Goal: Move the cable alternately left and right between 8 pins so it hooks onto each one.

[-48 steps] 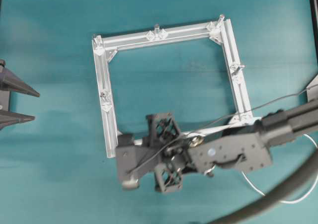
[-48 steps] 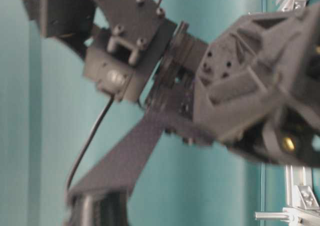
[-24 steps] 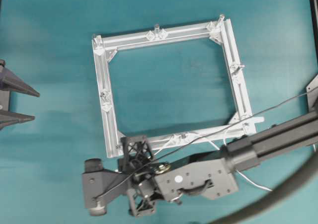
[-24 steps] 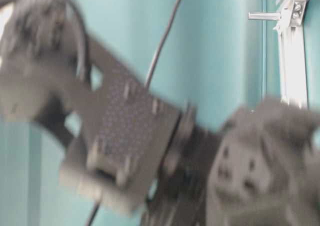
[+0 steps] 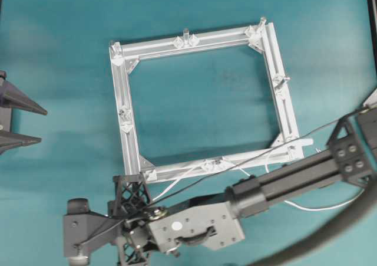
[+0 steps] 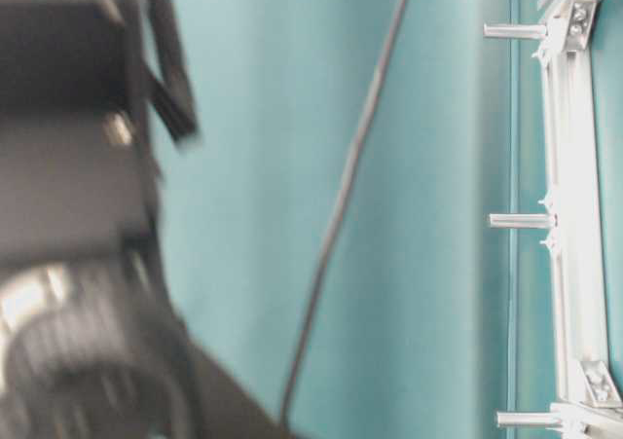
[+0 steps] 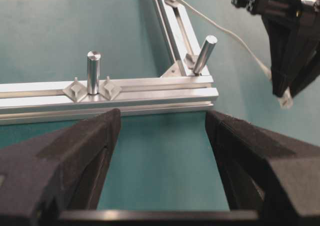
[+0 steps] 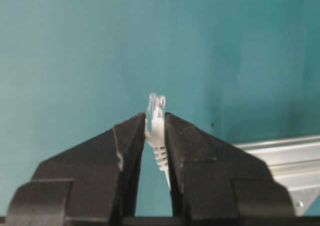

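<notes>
Your right tool (image 8: 155,131) grips one cable (image 8: 156,117) by its plug, seen from both wrists; your left tool (image 7: 160,136) gapes before two pins (image 7: 93,71).

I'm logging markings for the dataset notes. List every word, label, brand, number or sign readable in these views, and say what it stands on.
None: no view shows readable text.
The aluminium frame, the pins and the teal table are bare.
The white dot on the right arm's wrist housing carries no lettering.
The cable plug in the right gripper shows no print.
</notes>
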### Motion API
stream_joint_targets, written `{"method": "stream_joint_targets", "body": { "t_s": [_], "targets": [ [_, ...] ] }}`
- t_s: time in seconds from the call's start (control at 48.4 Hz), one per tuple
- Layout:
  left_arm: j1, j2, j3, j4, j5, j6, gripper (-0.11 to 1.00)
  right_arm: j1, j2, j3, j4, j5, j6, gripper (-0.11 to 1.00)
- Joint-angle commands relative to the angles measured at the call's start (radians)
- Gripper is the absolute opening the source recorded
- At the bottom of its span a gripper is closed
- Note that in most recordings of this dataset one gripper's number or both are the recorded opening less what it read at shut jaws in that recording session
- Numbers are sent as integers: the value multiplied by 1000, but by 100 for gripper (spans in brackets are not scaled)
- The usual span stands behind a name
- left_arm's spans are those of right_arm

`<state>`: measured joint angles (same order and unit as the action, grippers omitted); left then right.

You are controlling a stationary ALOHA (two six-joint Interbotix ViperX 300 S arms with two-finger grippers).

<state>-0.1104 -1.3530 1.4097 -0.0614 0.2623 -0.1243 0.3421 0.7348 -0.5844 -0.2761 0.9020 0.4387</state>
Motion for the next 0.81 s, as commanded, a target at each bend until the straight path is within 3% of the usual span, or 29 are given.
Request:
{"method": "stream_joint_targets", "body": {
  "t_s": [0.0,0.186,0.331,0.455,0.62,0.785],
  "targets": [
    [3,8,-12,-2,-9,-8,72,-18,0,-84,2,21,40,14],
    [3,8,-14,-2,-8,-8,72,-54,12,-107,-20,51,268,14],
    [3,8,-12,-3,-8,-8,72,-72,11,-107,-106,103,451,14],
    [3,8,-12,-2,-9,-8,72,-86,11,-91,-127,155,541,14],
    [3,8,-12,-3,-8,-8,72,-95,-8,-46,-138,193,603,14],
    [3,8,-14,-2,-8,-8,72,-109,-60,3,-199,192,698,14]
  ]
}}
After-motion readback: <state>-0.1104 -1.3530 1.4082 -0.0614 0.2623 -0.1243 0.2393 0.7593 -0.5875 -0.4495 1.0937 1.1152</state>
